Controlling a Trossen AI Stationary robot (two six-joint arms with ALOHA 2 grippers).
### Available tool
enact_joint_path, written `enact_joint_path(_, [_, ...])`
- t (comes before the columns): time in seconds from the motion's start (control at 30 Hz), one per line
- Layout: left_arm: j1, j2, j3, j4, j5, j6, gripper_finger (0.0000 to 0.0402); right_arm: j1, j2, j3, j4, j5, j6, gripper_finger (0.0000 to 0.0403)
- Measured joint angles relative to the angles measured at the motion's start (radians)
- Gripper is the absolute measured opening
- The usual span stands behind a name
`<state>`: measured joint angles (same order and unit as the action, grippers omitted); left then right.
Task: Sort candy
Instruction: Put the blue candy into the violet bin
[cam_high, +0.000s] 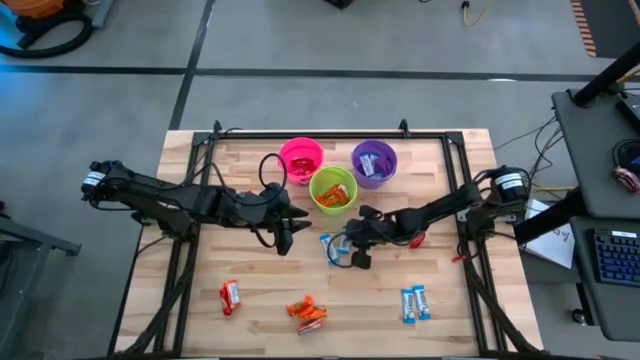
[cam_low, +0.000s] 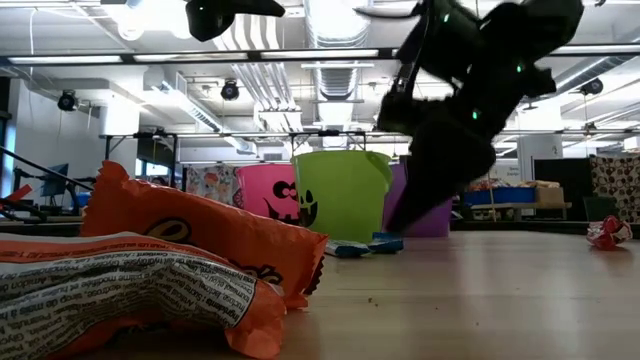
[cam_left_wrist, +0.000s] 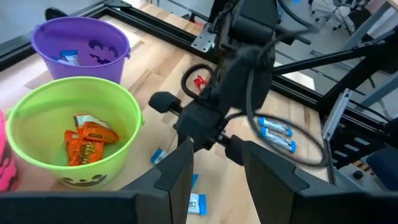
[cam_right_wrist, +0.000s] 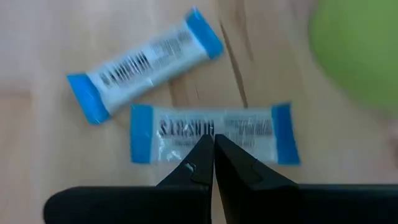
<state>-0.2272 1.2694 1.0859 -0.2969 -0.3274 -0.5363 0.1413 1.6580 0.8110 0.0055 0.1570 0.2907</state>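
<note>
Right gripper (cam_right_wrist: 213, 149) low over table (cam_high: 450, 300), fingers pressed together, nothing between them. Two blue-and-white candies (cam_right_wrist: 211, 132) directly ahead of tips: nearer one just at fingertips, contact unclear; second candy (cam_right_wrist: 144, 62) beyond, angled. Green cup (cam_high: 333, 189) close past them, orange candies inside (cam_left_wrist: 87, 140). Left gripper (cam_left_wrist: 214, 171) hovering opposite, fingers apart, empty, facing right gripper across same blue-and-white pair. Purple cup (cam_high: 374, 163) and pink cup (cam_high: 301, 159) farther back. Other candy well away from both grippers: red piece (cam_high: 230, 296), orange pieces (cam_high: 307, 313), blue-and-white pair (cam_high: 415, 303).
</note>
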Motion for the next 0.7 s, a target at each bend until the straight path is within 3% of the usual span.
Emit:
enact_joint_path(0.23, [0.000, 0.000, 0.000, -0.009, -0.007, 0.001, 0.0125, 0.022, -0.027, 0.005, -0.142, -0.026, 0.113, 0.0008])
enact_joint_path(0.47, [0.000, 0.000, 0.000, -0.017, -0.007, 0.004, 0.0125, 0.043, -0.170, 0.001, -0.321, -0.165, 0.278, 0.0008])
enact_joint_path(0.6, [0.002, 0.001, 0.000, -0.018, -0.029, 0.004, 0.0125, 0.052, -0.265, 0.001, -0.375, -0.159, 0.278, 0.0008])
enact_joint_path(0.7, [0.005, 0.001, 0.000, -0.018, -0.032, 0.012, 0.0125, 0.035, -0.313, 0.001, -0.430, -0.085, 0.259, 0.0008])
